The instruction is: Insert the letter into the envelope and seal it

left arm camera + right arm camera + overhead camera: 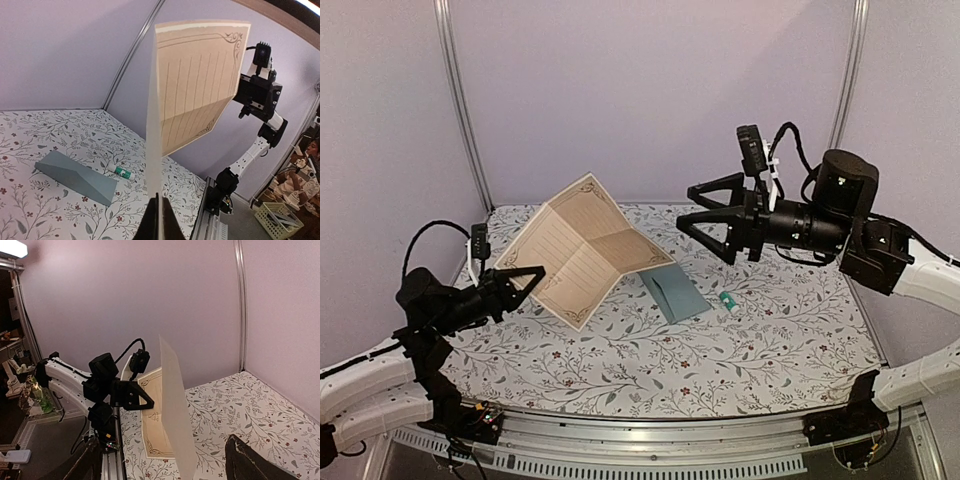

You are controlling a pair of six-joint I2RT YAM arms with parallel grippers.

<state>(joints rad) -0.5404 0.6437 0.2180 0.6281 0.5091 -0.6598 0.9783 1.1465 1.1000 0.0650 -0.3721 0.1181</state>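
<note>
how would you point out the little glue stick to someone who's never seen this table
On the flower-patterned table, find the teal envelope lying flat just right of the cream letter held up in the air. The glue stick lies a little to the envelope's right, not touching it. It is the only small tube, white and green, beside flat paper.

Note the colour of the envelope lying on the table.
The envelope is plain teal-green, with no pattern; it shows best in the top external view.
</note>
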